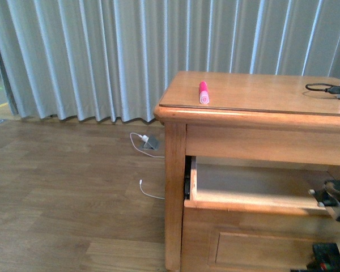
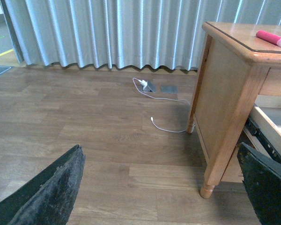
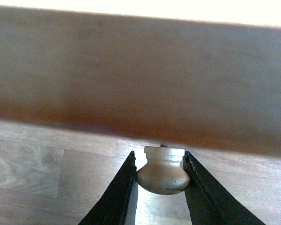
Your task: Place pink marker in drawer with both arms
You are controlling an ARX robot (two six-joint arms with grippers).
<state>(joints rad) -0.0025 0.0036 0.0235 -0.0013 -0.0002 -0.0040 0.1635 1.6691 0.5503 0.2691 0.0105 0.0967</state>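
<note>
Pink marker: the pink marker (image 1: 204, 92) lies flat on top of the desk (image 1: 260, 85), close to its front left corner.
Marker axis: you see it run front to back, nearly square to the desk's front edge. The paler end points at the robot and the bright pink end points at the curtain.
Drawer: the drawer (image 1: 255, 178) stands pulled out below the top, with its pale inside bare. The marker sits above it and toward its left end.
Right pincer: the right pincer (image 3: 160, 159) is closed on the round knob (image 3: 162, 177), so count that arm as busy.
Left pincer: the left pincer (image 2: 159, 152) is spread wide and holds nothing. It hangs low over the floor, off the desk's left side.
Direction to marker: from the left pincer the marker (image 2: 273, 39) lies up and to the right, past the desk's corner, well apart.
Nearer arm: the left, as I judge it, being free and on the marker's side.
Approach: you'd likely want the left pincer's fingers set across the front-to-back axis.
</note>
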